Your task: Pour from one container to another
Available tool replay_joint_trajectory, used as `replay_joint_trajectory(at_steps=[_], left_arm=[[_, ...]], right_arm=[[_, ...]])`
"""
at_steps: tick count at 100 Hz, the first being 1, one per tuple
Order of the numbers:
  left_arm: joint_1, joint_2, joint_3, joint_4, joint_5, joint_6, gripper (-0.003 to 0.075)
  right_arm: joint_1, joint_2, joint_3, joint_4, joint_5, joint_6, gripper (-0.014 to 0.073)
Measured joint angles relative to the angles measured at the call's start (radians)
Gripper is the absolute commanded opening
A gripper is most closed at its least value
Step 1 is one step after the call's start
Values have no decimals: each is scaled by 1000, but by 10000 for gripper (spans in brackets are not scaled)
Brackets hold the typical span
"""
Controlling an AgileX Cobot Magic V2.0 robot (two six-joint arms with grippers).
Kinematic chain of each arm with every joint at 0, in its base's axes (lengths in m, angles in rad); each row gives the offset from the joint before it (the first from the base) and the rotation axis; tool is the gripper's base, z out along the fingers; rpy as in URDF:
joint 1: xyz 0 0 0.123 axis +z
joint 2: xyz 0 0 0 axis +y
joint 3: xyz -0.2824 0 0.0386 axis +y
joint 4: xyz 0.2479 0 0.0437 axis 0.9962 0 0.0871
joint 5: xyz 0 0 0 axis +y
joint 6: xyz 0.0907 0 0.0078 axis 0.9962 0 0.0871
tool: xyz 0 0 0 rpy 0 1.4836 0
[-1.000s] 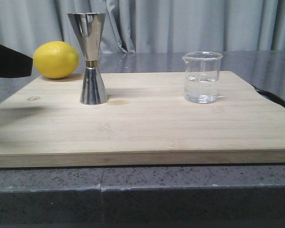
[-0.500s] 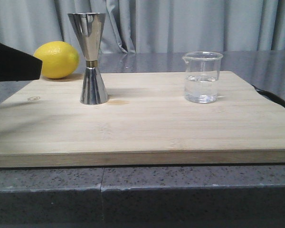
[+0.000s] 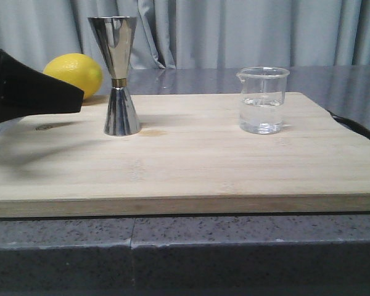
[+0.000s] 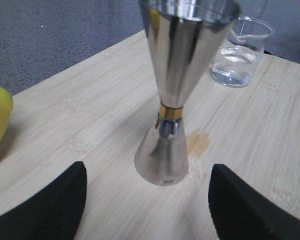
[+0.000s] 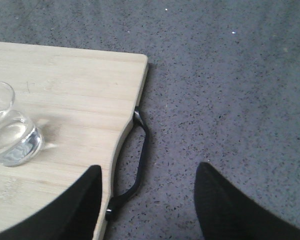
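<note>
The clear glass beaker [image 3: 262, 100], part full of clear liquid, stands upright on the right of the wooden board [image 3: 191, 166]. It shows again as the beaker [image 5: 7, 135] in the right wrist view. The steel hourglass jigger [image 3: 118, 74] stands upright on the board's left. My left gripper [image 3: 61, 97] reaches in from the left, just short of the jigger. In its wrist view the left gripper [image 4: 147, 200] is open, with the jigger [image 4: 177, 90] ahead of the fingers and untouched. My right gripper [image 5: 147, 200] is open and empty over the board's right edge, apart from the beaker.
A yellow lemon [image 3: 80, 71] lies behind the jigger at the board's back left, partly hidden by my left gripper. A black handle [image 5: 135, 165] sticks out of the board's right side. Grey speckled counter [image 5: 230, 100] surrounds the board; a curtain hangs behind.
My left gripper has moved right across the front view, toward the jigger, and now covers part of the lemon. The beaker and jigger have not moved.
</note>
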Motion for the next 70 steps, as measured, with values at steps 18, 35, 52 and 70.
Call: replay_joint_trajectory(at_steps=[18, 35, 52, 70], left_arm=[[-2, 78, -69, -2, 47, 0, 484], [-39, 136, -108, -2, 82, 25, 484], [-87, 192, -147, -2, 95, 49, 484], [-111, 235, -197, -2, 122, 52, 483]], right_arm=[[0, 5, 0, 0, -13, 0, 377], [0, 5, 0, 0, -31, 0, 377], [0, 5, 0, 0, -33, 0, 375], [0, 5, 0, 0, -35, 0, 375]])
